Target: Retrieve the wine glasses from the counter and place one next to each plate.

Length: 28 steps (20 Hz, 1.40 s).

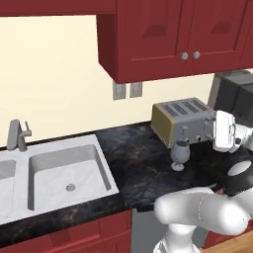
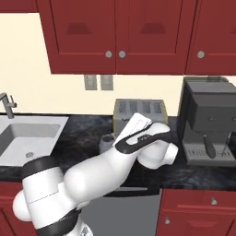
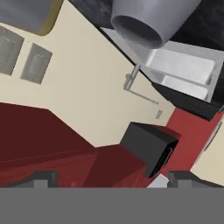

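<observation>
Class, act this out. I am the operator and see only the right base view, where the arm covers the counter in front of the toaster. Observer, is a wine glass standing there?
Observer: Yes. In the left base view, one wine glass stands upright on the counter, just in front of the toaster.
Operator: Is the hand on it?
Observer: No. The hand hangs to the right of the glass in that view, with a gap between them.
Operator: Is the hand open?
Observer: Yes. In the hand view, its fingertips stand wide apart with nothing between them.
</observation>
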Motion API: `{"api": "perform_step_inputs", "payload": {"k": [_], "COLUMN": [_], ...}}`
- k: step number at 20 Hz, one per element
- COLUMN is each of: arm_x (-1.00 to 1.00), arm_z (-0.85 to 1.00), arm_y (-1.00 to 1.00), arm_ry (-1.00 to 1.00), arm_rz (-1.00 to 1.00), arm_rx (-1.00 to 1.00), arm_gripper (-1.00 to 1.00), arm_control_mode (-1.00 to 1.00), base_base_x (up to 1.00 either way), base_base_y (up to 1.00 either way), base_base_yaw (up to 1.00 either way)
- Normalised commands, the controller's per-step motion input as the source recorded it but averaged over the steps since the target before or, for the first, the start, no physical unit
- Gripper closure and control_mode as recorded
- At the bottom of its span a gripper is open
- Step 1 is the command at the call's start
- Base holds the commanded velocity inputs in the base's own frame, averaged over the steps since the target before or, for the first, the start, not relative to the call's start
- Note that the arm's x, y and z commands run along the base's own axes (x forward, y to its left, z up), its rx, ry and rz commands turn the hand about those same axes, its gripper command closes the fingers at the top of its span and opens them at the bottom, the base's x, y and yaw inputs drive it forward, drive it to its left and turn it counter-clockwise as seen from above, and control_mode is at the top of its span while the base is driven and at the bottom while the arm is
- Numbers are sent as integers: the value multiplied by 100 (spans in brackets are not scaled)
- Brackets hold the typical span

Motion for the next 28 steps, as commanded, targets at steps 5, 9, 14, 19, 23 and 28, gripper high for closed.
{"api": "perform_step_inputs", "payload": {"k": [5,9,14,19,23,28], "arm_x": [0,0,0,0,0,0], "arm_z": [0,0,0,-19,-31,-27], "arm_y": [0,0,0,0,0,-16], "arm_ry": [0,0,0,7,20,12], "arm_rz": [0,0,0,0,0,0], "arm_rx": [0,0,0,0,-3,-1], "arm_gripper": [-100,-100,-100,-100,-100,-100], "arm_control_mode": [100,100,100,-100,-100,-100], "base_base_x": [69,14,0,0,0,0], "base_base_y": [-14,-15,-12,-1,0,0], "base_base_yaw": [9,10,7,1,0,0]}}
